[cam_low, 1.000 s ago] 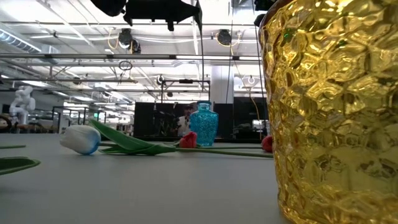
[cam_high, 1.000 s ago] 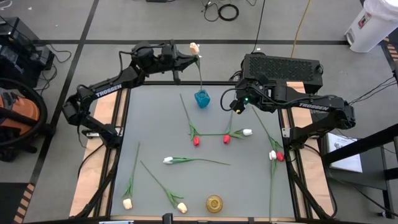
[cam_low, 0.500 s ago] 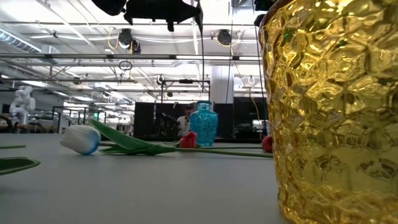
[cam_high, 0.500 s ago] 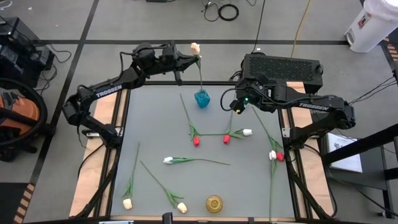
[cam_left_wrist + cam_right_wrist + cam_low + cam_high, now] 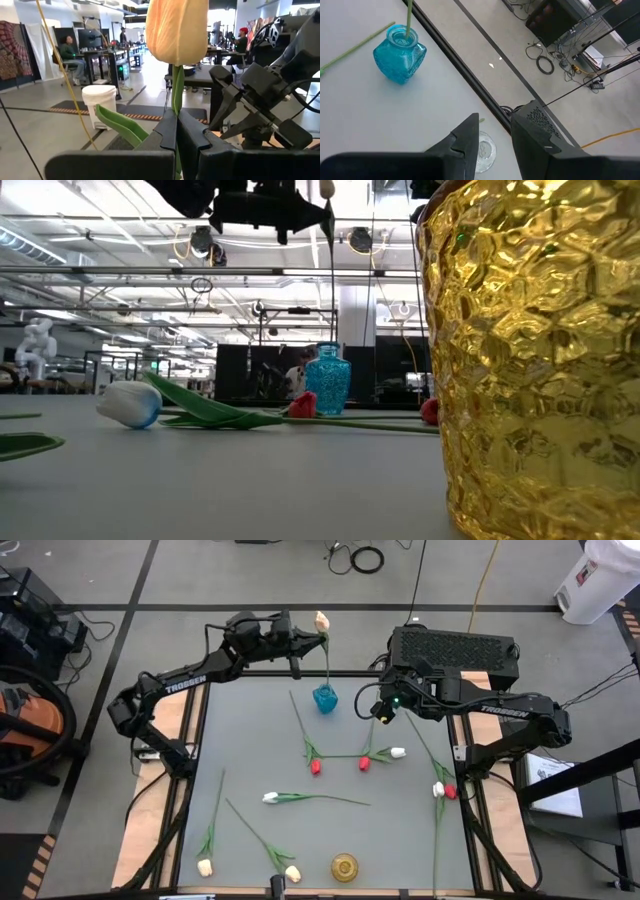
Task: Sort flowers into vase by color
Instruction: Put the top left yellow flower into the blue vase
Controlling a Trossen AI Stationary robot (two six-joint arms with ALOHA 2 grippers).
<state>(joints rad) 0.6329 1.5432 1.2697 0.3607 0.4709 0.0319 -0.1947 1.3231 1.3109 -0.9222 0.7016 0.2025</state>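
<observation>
Looking down, high view: left claw [image 5: 302,643] sits above the far edge of the counter [image 5: 250,750], pinched tight on the stem of a cream-yellow tulip [image 5: 322,622]; that stem runs down into the blue vase [image 5: 325,698]
Right claw, high view: right claw [image 5: 374,710] hangs just beside the blue vase, on its right, nothing seen between its fingers
Loose flowers, high view: two red tulips [image 5: 316,767] and a white tulip [image 5: 398,752] lie mid-counter; another white tulip [image 5: 270,797] lies nearer the front; a red and white pair [image 5: 443,790] rests at the right edge; two cream-yellow tulips [image 5: 205,867] lie at the front left
Gold vase, high view: gold vase [image 5: 344,866] stands at the front edge, apart from the flowers
Low view: gold vase [image 5: 530,360] fills the right side; blue vase [image 5: 327,379] stands far back with a thin stem rising from it to the left claw [image 5: 322,220] overhead; a white tulip [image 5: 130,403] lies at left
Left wrist view: fingers [image 5: 167,132] are closed on the green stem, the cream-yellow tulip [image 5: 177,30] upright just above them
Right wrist view: right claw [image 5: 494,137] stands partly parted and holds nothing; blue vase [image 5: 400,60] beyond it has a green stem in its neck
</observation>
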